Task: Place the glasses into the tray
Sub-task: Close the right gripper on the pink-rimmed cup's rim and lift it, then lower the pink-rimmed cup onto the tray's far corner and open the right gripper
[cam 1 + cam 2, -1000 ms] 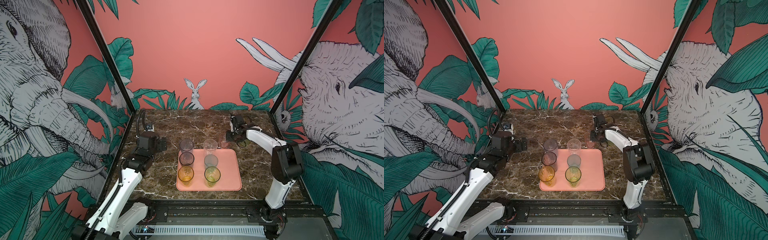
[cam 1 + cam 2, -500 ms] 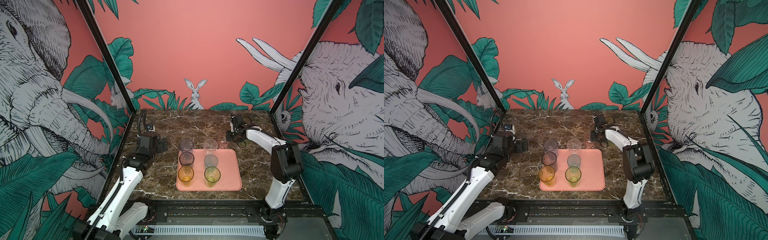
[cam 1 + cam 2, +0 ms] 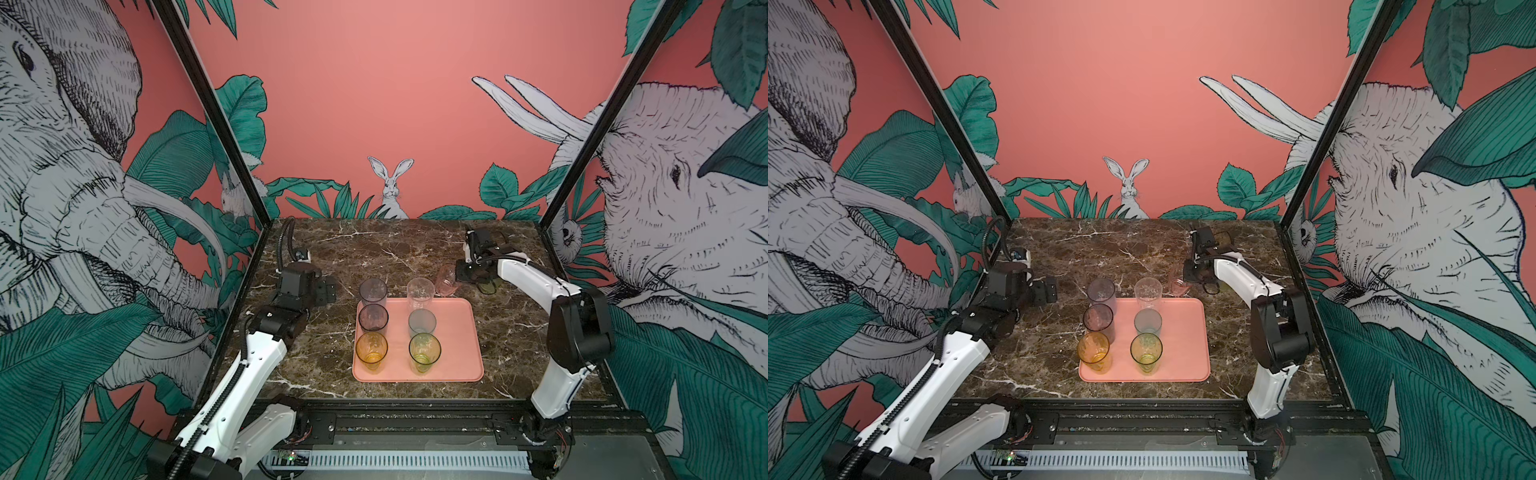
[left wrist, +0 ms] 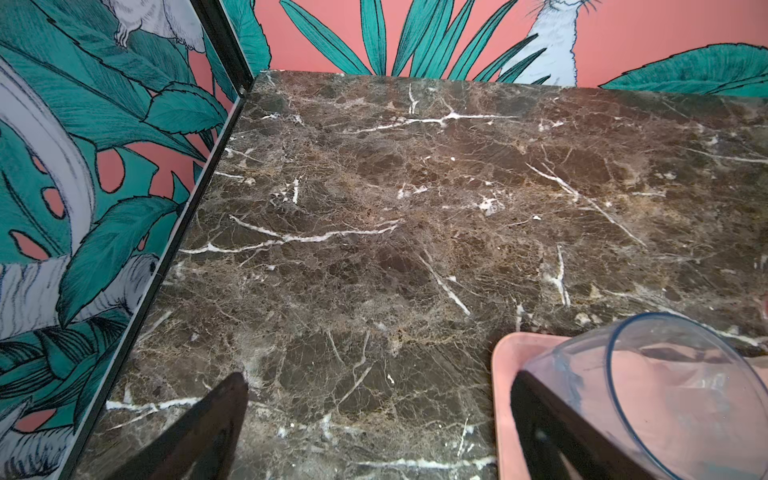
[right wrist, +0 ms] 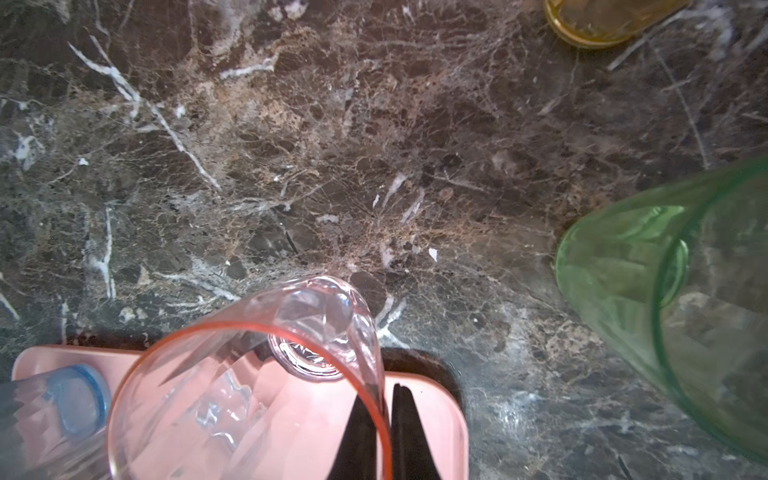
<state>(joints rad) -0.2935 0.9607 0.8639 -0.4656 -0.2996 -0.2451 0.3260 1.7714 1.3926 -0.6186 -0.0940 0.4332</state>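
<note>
A robot test cell of a laboratory kind is shown. A marble-patterned tabletop point(image 3: 395, 249) is enclosed by black frame posts point(image 3: 220, 124) and by wall panels point(image 3: 395, 83) printed with elephants, a rabbit and leaves. A left arm point(image 3: 257, 357) and a right arm point(image 3: 557, 386), both white and black, are mounted on a black rail point(image 3: 415, 422) at its front edge.
</note>
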